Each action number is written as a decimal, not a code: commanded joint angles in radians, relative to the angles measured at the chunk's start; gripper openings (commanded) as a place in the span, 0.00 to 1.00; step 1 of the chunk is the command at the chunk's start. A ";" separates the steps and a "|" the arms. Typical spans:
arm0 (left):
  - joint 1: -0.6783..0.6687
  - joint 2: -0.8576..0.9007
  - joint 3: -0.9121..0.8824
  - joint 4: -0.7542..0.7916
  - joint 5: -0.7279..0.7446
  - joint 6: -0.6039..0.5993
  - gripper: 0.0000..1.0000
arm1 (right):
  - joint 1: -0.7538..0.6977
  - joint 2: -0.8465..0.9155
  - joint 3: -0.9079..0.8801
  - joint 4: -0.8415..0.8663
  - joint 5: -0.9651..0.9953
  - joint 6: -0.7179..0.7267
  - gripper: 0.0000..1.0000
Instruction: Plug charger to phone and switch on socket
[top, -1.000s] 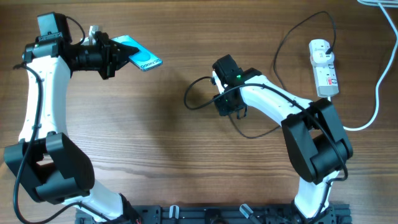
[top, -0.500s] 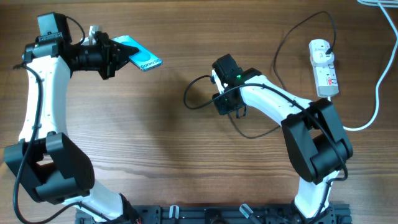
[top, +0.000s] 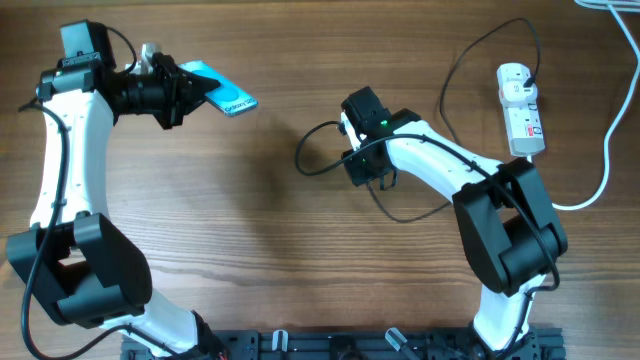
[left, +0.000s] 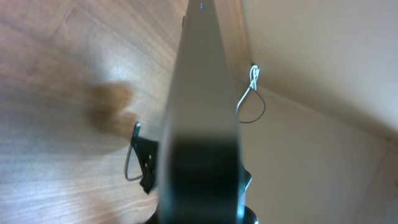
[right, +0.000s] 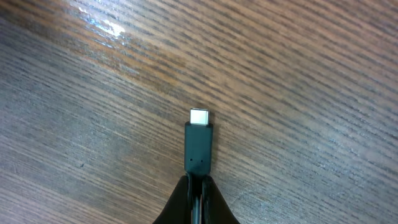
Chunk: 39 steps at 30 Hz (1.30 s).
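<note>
My left gripper (top: 188, 90) is shut on the phone (top: 222, 88), a light blue smartphone held above the table at the back left. In the left wrist view the phone (left: 200, 93) shows edge-on, filling the middle. My right gripper (top: 362, 168) is shut on the charger (top: 320, 150), a thin black cable looping across the table's middle. In the right wrist view the charger's plug tip (right: 199, 146) sticks out past my fingertips (right: 198, 186), just above the wood. The socket (top: 521, 110), a white power strip, lies at the back right with the charger's cable running to it.
A thicker white cable (top: 605, 160) curves along the right edge from the socket area. The wooden table (top: 250, 230) spans the view. The right arm's base stands at the front right.
The phone in my left gripper has barely moved. The right arm and charger have barely moved.
</note>
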 joint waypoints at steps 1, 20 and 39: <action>0.002 -0.030 0.008 0.080 0.162 0.023 0.04 | 0.001 -0.069 0.033 -0.054 -0.058 -0.059 0.05; -0.087 -0.030 0.008 0.167 0.454 0.172 0.04 | 0.000 -0.679 0.037 -0.325 -0.723 -0.264 0.05; -0.270 -0.030 0.008 0.167 0.203 0.172 0.04 | 0.002 -0.574 0.037 -0.291 -0.654 -0.095 0.04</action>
